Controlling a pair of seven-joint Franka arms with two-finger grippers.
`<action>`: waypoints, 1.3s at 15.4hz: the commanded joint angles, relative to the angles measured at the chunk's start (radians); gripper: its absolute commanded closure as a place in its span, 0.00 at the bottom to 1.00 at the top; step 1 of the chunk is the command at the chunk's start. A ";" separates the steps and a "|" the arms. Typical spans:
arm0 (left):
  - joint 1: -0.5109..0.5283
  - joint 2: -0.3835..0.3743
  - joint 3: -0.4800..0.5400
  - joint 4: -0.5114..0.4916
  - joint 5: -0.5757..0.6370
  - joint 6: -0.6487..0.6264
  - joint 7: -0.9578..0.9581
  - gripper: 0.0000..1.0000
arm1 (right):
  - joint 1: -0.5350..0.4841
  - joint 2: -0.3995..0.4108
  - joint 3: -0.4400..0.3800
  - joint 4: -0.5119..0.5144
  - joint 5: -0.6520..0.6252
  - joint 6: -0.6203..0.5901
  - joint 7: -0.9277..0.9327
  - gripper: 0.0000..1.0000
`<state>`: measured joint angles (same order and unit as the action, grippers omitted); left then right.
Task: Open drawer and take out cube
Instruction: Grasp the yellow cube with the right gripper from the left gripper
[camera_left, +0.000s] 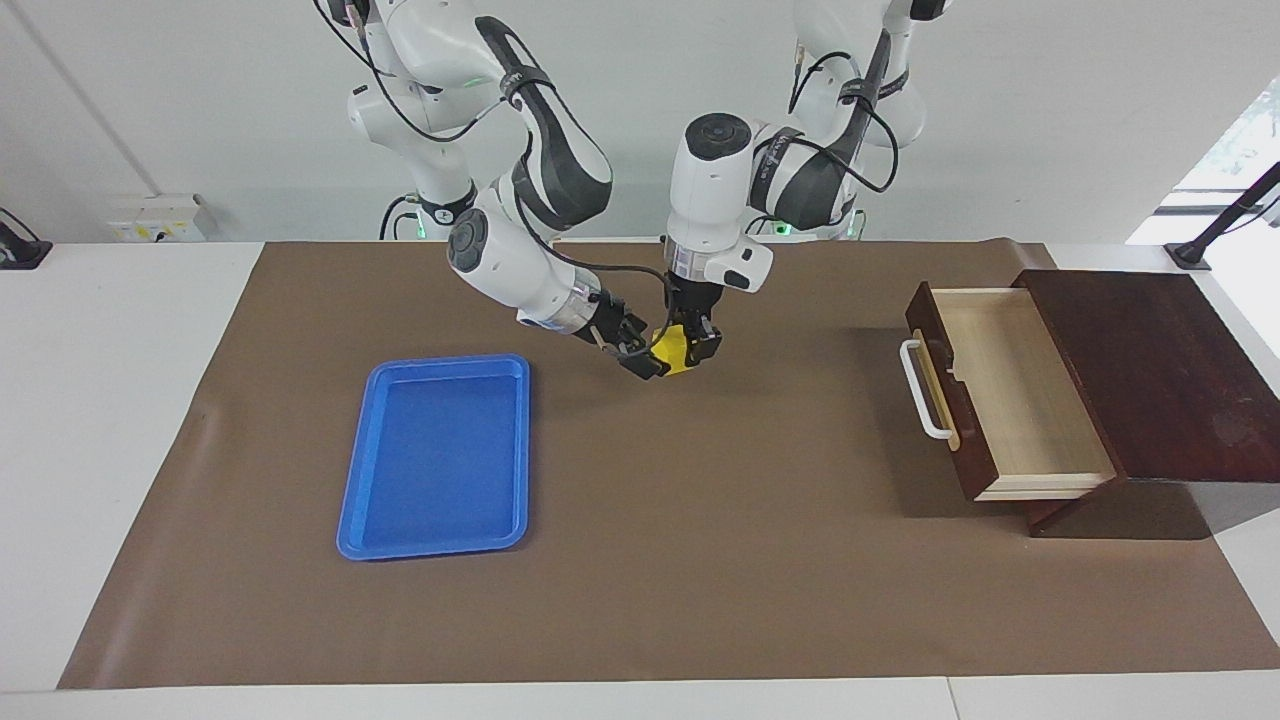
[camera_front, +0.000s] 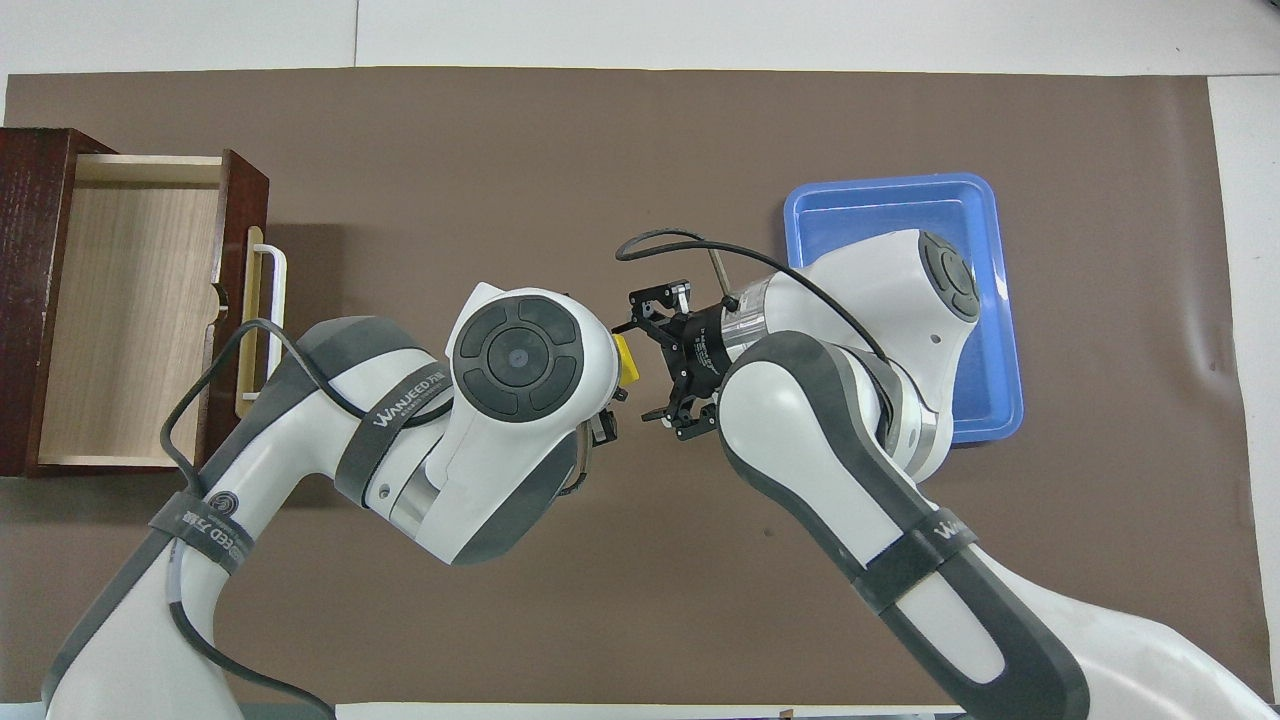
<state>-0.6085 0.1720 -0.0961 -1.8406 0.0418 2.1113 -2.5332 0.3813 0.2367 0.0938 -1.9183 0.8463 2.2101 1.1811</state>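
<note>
cube (camera_left: 672, 352) clamped in left gripper (camera_left: 690, 352), raised over brown mat (camera_left: 700, 560); left wrist vertical; right gripper (camera_left: 640, 352) angled in sideways, fingers spread around cube

Place: a robot laboratory
Signs: two white arms (camera_left: 540, 170) mounted at a white table (camera_left: 110, 400), brown mat (camera_left: 700, 560) on it, bare wall

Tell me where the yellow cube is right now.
The yellow cube is held up in the left hand, over the brown mat mid-table, between the blue tray and the open drawer, with the open right hand beside it.
</note>
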 joint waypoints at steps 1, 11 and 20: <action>-0.007 -0.008 0.012 -0.011 0.004 0.024 -0.015 1.00 | 0.001 0.009 -0.002 -0.013 0.054 0.013 -0.037 0.00; -0.008 -0.009 0.012 -0.012 0.004 0.025 -0.010 1.00 | 0.002 0.009 -0.002 -0.011 0.079 0.025 -0.038 0.00; -0.024 -0.017 0.010 -0.029 0.009 0.029 0.013 1.00 | 0.005 0.009 -0.002 -0.011 0.125 0.036 -0.038 0.00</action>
<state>-0.6139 0.1719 -0.1014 -1.8436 0.0431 2.1208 -2.5294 0.3828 0.2498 0.0916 -1.9184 0.9394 2.2212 1.1757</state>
